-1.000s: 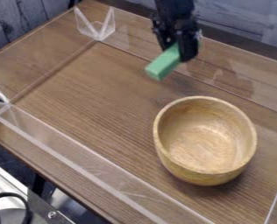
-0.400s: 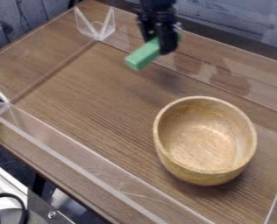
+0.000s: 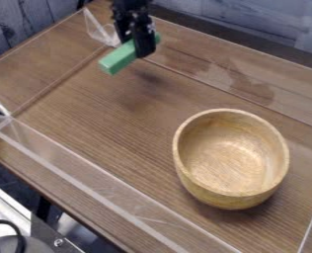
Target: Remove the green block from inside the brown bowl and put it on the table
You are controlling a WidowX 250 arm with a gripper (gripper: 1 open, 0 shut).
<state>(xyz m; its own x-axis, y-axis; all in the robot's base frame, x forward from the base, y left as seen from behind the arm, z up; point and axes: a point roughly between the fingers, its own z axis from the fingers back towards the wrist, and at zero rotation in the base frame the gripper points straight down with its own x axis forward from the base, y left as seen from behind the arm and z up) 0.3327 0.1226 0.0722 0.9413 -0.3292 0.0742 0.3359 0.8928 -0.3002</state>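
The green block point(image 3: 117, 60) hangs tilted just above the table point(image 3: 106, 119) at the upper left, held at its upper end by my black gripper point(image 3: 136, 44), which is shut on it. The brown bowl point(image 3: 231, 157) sits at the lower right, upright, with nothing inside it. Gripper and block are well to the left of the bowl and apart from it.
Low clear plastic walls point(image 3: 66, 178) border the tabletop along the front and left. A clear plastic corner piece point(image 3: 104, 30) stands at the back left, close behind the gripper.
The gripper has carried the green block leftward across the table, away from the bowl, and slightly lower. The bowl has not moved.
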